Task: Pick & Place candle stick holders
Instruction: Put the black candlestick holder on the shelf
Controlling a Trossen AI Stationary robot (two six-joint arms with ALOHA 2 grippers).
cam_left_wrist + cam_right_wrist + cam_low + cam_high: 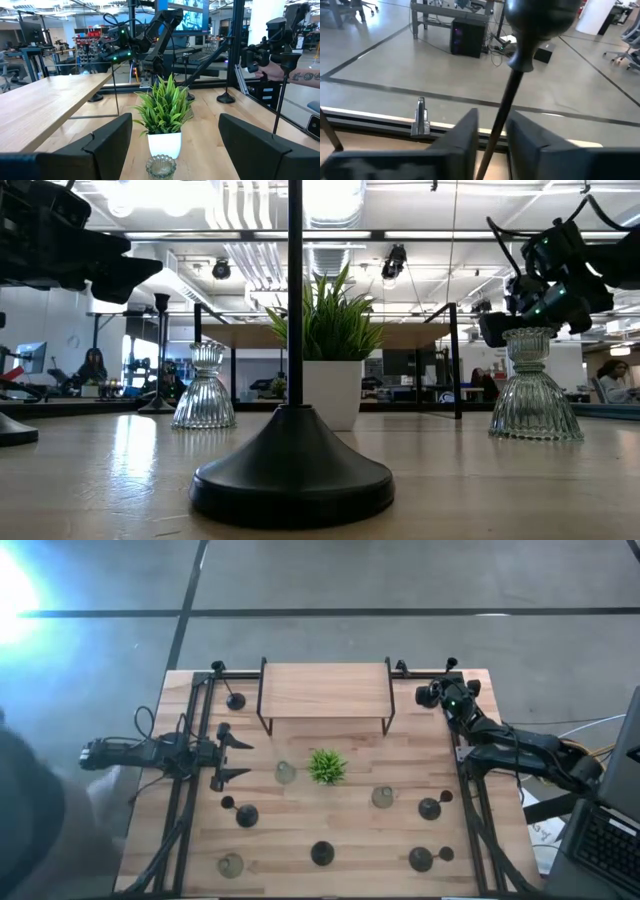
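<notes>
I have the right tool [492, 135] narrowed around the thin stem of a black metal candle stick holder [520, 65] at the bench's [330, 830] far right corner; next, lift straight. Left tool [170, 145] waits wide.

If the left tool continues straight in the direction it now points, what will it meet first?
Probably the clear glass holder, centred just ahead of the open left tool; the green plant stands right behind it. Depth is uncertain, and height too.
</notes>
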